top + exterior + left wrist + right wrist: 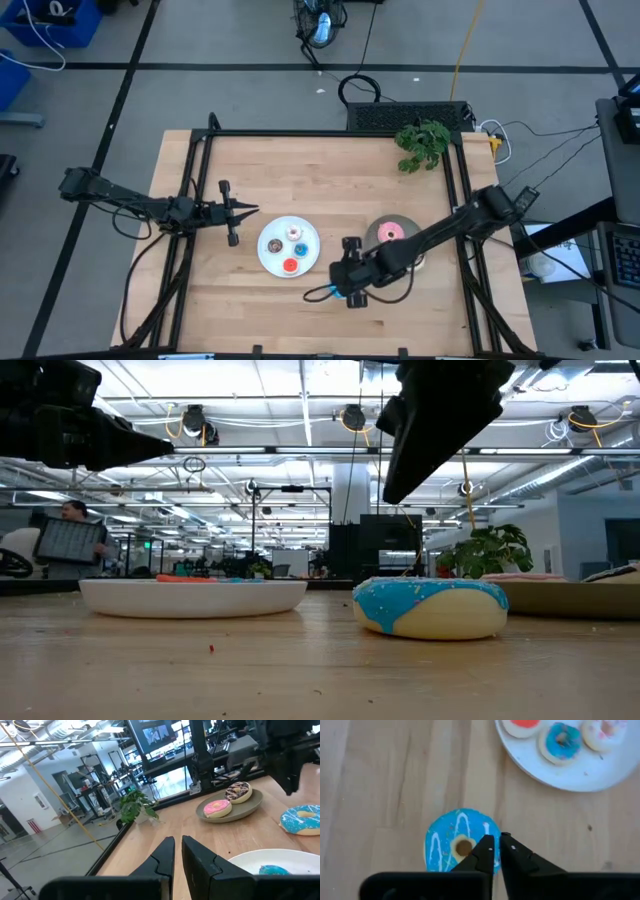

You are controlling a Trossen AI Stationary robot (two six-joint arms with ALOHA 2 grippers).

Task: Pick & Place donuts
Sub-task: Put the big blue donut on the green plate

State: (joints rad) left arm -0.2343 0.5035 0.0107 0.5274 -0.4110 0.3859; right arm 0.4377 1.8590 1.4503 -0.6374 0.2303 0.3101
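A large blue donut [445, 847] with white icing lines lies flat on the wooden table [300, 160], clear of both plates. My right gripper [495, 842] hangs shut just above it; in the low view its fingers [400, 485] stand well above the donut [430, 607]. A white plate [570, 770] holds small red [522, 723], blue [562, 740] and white-pink [605, 730] donuts. On a grey plate [250, 806] lie a pink donut [217, 808] and a chocolate sprinkled one [238, 791]. My left gripper [177, 851] waits slightly open and level left of the white plate.
A green plant [422, 143] stands at the table's far right corner. A dark frame rail [330, 133] runs along the far edge. Bare wood lies along the near edge and between the white plate [272, 262] and the far rail.
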